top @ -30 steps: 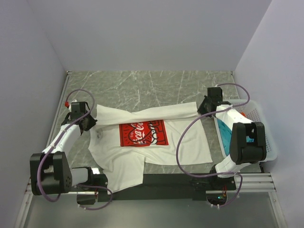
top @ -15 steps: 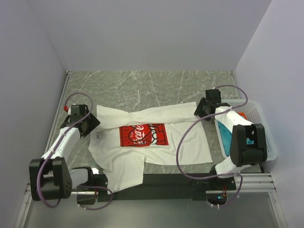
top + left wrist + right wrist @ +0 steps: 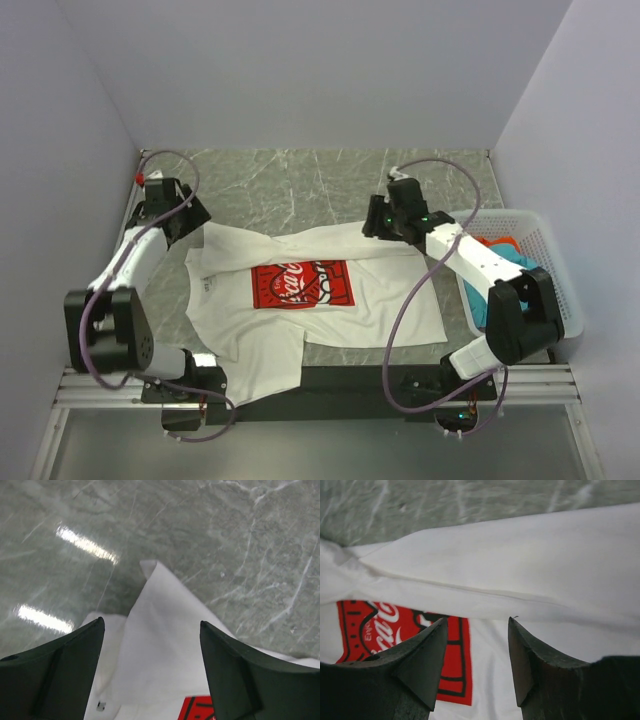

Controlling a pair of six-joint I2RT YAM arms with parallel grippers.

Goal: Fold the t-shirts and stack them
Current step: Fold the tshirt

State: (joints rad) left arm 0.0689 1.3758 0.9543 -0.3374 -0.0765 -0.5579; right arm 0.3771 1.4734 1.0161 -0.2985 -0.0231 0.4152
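**Both claws gaping, white tee lying flat**

L gripper [image 3: 150,625] is standing w/ jaws wide, nothing btwn them, hanging over the pointed far-left corner of the white t-shirt [image 3: 330,305]. R gripper [image 3: 476,625] is gaping too, empty, hovering over the shirt's folded-over far edge, just above the red Coca-Cola print [image 3: 301,284]. Shirt is lying spread on the marble table [image 3: 300,180]. Teal t-shirt [image 3: 476,303] & red-orange t-shirt [image 3: 500,243] are sitting in the white basket [image 3: 560,300] at R.

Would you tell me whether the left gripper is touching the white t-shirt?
Apart. The top view shows the left gripper hanging above the white t-shirt's corner, jaws open and empty.
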